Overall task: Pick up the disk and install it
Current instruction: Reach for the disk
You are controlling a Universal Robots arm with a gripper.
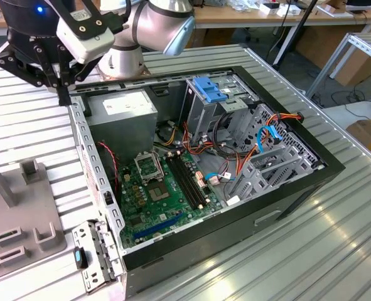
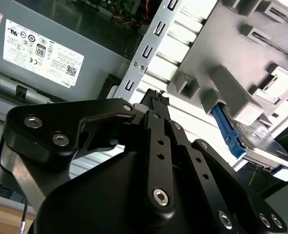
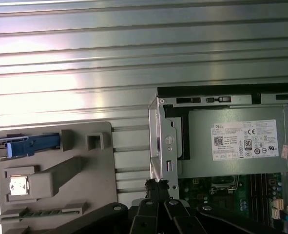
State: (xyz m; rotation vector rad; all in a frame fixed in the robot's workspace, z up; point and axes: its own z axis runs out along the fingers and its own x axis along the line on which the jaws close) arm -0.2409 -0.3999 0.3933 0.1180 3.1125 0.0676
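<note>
1. I am watching the gripper [image 1: 63,97] in the upper left of the exterior view. It is hanging over the back corner of the open computer case [image 1: 279,216], close to the grey power box [image 1: 122,110].
2. In both wrist views its fingertips [image 3: 153,189] are pressing together. They are holding nothing.
3. The disk [image 2: 263,148] is sitting in the grey holder [image 1: 28,219], which is lying on the worktop [image 1: 336,251] in the lower left of the exterior view, beside the case. The disk seems to be standing on its edge in a slot, with a blue rail [image 3: 34,143] showing. The gripper is well apart from it.
4. I am worrying about closed fingers. If they come down on the disk like this, they may bump it and tip it in its slot.
5. I am worrying about slipping too. The disk looks like smooth metal, so a grab off to one side may let it twist or fall.
6. I am also minding the wires [image 1: 229,147] and the thin metal walls in the case. A low swing may snag them.
</note>
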